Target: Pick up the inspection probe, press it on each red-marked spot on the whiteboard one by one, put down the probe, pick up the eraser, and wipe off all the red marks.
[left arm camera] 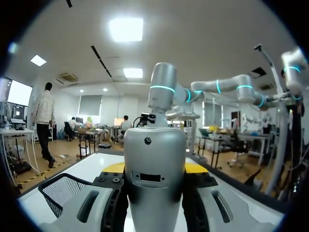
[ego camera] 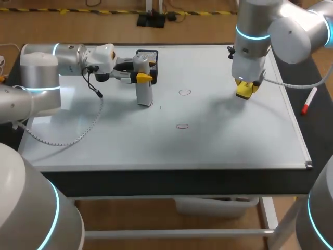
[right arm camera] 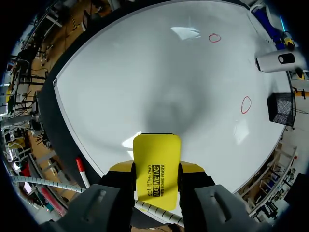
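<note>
Two grippers, both clenched. My left gripper [ego camera: 138,77] grasps the inspection probe [ego camera: 143,91] upright, its tip down at the whiteboard [ego camera: 104,135], near the mesh basket [ego camera: 148,54]. My right gripper [ego camera: 245,83] clamps the yellow eraser [right arm camera: 155,159] above the board. The far red circle [ego camera: 184,92] and the near red circle [ego camera: 181,126] lie between the two grippers.

Bare whiteboard [ego camera: 218,146] right of upright probe [ego camera: 143,89] (basket [ego camera: 149,53] behind it)
</note>
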